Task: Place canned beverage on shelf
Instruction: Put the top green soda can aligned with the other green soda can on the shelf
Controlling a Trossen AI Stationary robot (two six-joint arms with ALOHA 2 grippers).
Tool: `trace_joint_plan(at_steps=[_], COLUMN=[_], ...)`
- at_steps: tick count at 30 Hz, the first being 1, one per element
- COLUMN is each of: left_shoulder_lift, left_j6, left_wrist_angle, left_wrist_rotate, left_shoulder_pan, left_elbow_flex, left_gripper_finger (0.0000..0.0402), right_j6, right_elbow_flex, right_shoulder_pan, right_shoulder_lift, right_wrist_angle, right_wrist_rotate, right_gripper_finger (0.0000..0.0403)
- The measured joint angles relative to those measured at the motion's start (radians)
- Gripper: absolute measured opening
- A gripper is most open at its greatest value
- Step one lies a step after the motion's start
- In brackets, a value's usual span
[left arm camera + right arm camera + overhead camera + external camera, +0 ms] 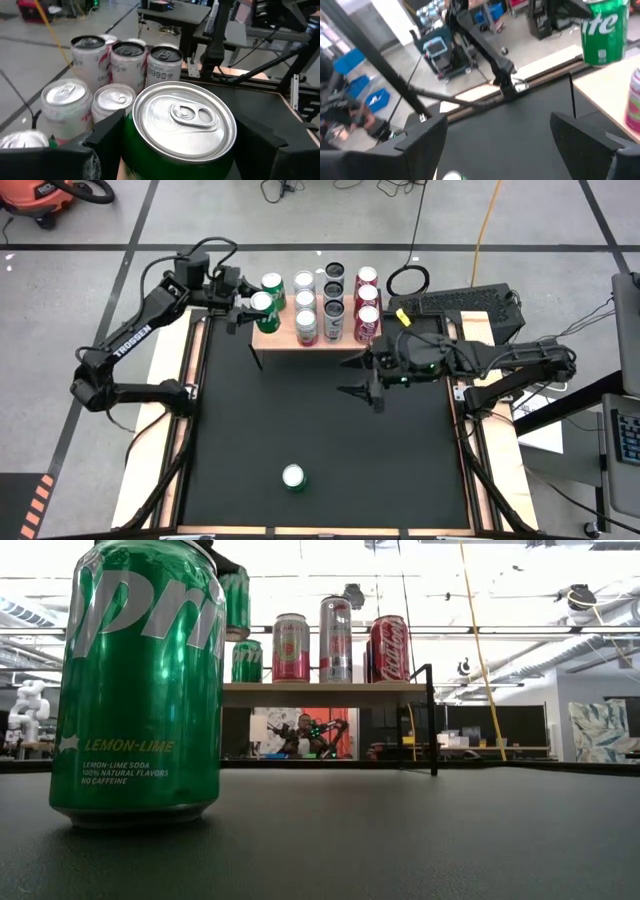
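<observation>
1. Left gripper [250, 313] at the left end of the shelf [268, 340], fingers clamped around a green can [264, 311]; left wrist view shows the dark fingers [107, 132] pressed on either side of that can [182, 125], upright.
2. On the shelf: another green can [273, 286] just behind the gripped one, then white cans [305, 303], dark-topped cans [334, 292] and red cans [367, 301] in rows toward the right end.
3. In front of the shelf, well apart near the table's [250, 440] front edge: a lone green can [293, 477], upright.
4. Right gripper [363, 377] in front of the shelf's right end, fingers spread, holding nothing.
</observation>
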Motion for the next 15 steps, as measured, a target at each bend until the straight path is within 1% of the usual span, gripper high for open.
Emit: trace_joint_plan(at_steps=[3, 5, 8, 12, 15], left_shoulder_lift=[0.0, 0.0, 0.0, 0.0, 0.0], left_j6=[0.04, 0.04, 0.04, 0.038, 0.038], left_wrist_angle=[0.003, 0.002, 0.002, 0.002, 0.001], left_wrist_rotate=[0.006, 0.002, -0.038, -0.05, -0.119], left_shoulder_pan=[-0.002, -0.002, -0.002, -0.003, -0.016], left_elbow_flex=[-0.002, -0.002, -0.002, -0.002, -0.002], left_gripper_finger=[0.0282, 0.0282, 0.0287, 0.029, 0.0292], right_j6=[-0.003, -0.005, -0.013, -0.024, -0.04], right_elbow_flex=[0.0, 0.0, 0.0, -0.001, -0.001], right_shoulder_pan=[0.02, 0.031, 0.04, 0.04, 0.039], right_shoulder_lift=[0.041, 0.068, 0.101, 0.13, 0.133], right_wrist_angle=[0.055, 0.087, 0.132, 0.165, 0.166], right_wrist_rotate=[0.044, 0.064, 0.068, 0.069, 0.069], right_gripper_finger=[0.0332, 0.0332, 0.0332, 0.0332, 0.0332])
